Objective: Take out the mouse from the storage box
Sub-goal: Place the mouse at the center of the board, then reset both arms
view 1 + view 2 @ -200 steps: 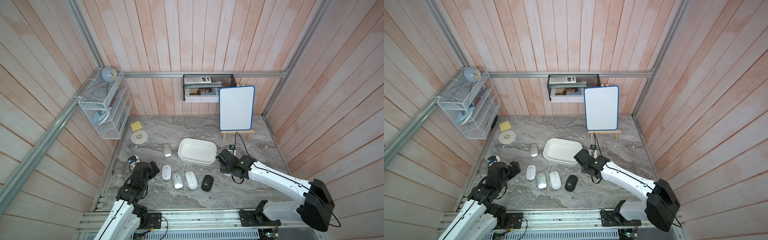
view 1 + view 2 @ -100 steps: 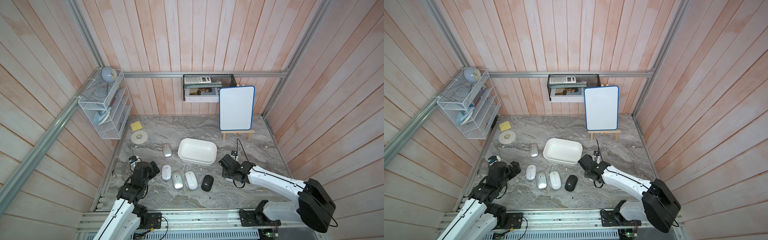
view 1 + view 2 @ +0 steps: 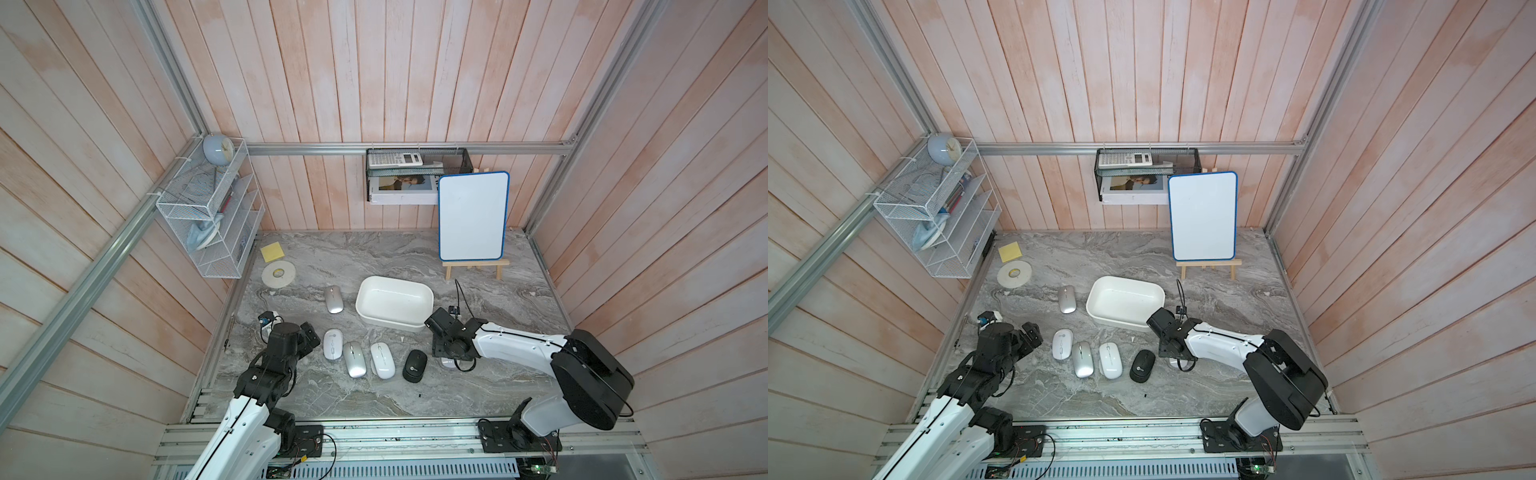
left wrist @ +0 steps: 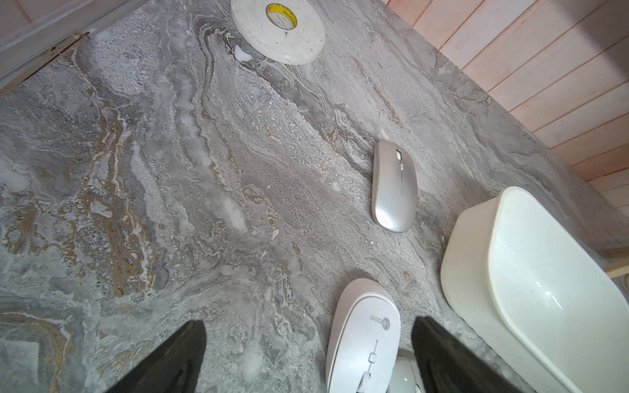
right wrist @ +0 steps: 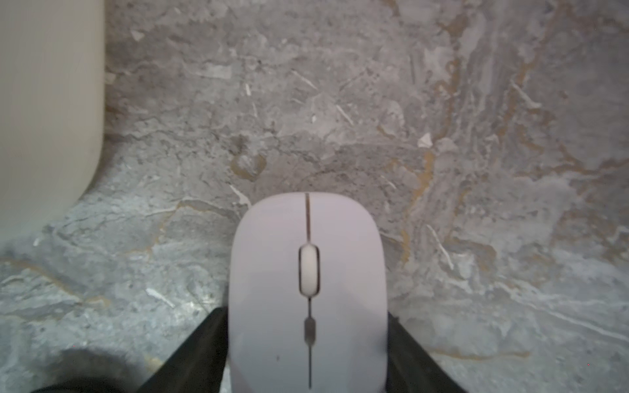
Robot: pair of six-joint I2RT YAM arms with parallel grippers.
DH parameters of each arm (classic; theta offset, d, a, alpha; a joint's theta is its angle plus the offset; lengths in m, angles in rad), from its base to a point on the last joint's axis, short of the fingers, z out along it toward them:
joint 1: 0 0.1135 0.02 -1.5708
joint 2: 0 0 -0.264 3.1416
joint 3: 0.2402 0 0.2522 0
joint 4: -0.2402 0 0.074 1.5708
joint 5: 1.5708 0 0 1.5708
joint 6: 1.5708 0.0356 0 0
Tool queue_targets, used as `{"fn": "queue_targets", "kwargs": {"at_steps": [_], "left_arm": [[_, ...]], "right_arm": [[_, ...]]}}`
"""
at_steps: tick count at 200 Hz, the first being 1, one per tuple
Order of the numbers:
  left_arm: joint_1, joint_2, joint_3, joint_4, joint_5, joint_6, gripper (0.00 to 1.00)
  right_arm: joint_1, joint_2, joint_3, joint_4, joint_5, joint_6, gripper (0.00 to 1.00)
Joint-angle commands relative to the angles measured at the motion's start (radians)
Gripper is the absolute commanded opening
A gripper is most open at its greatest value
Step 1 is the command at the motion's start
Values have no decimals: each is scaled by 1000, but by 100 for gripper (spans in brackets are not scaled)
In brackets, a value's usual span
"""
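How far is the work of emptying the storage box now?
Done: the storage box looks empty, and six mice lie outside it on the table. In hand: the right gripper brackets a pale mouse down at the table beside the box; whether it grips is unclear. Left: probably only to let go and pull the arm back.

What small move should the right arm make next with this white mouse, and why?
Probably spread the jaws of the right gripper wider and let go: the white mouse between them appears to lie on the table, beside the black mouse, and the storage box looks empty.
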Motion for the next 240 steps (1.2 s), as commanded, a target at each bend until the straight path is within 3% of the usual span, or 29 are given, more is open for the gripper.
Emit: {"fn": "queue_targets", "kwargs": {"at_steps": [1,80,168,194,240], "left_arm": [[3,1,-8,20,13,14,100],[1,-12,-10,18,20,19,100],[-18,-90,-22,8,70,26,100],[-83,-120,-44,25,62,-18,100],[-254,-86,-35,92,-84,-39,100]], "right_arm": [[-3,32,30,-15,-36,-22,76],[-1,-79,42,-93,24,-43,89],[-1,-436,52,-267,104,-104,94],[-3,-597,-54,-198,128,-130,94],[-4,-861,-219,-98,196,-105,98]]}}
